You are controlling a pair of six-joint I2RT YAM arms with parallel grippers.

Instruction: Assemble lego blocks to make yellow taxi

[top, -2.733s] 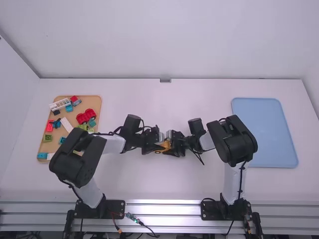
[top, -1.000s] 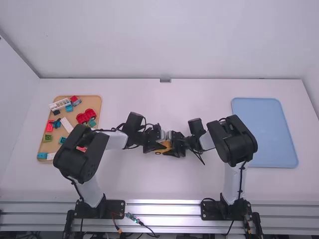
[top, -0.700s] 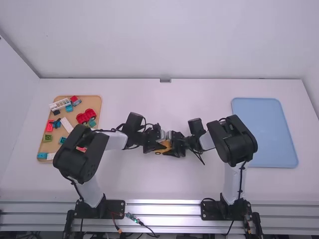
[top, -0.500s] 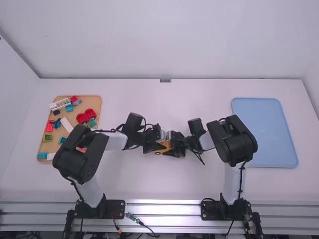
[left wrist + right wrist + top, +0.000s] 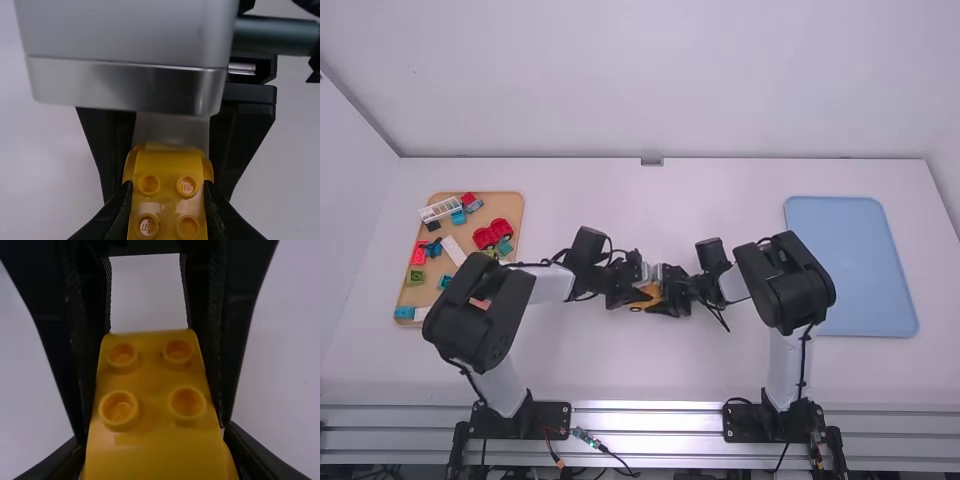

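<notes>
The left end effector point(image 5: 168, 194) and right end effector point(image 5: 154, 436) each pinch the yellow studded piece point(image 5: 649, 293), fingers parted by its width, near the middle of the table point(image 5: 665, 365). Probably light, rigid and slightly slippery plastic; flat sides offer the best hold, studs left free.

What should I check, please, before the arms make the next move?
1. Left gripper, jaws closed on yellow part: ok.
2. Right gripper, jaws closed on it: ok.
3. One arm free to fetch another block: not ok, both hold the part.
4. Studs uncovered: ok.
5. Pieces pressed fully together: cannot tell, jaws hide much.
6. Grippers away from blue tray: ok.
</notes>
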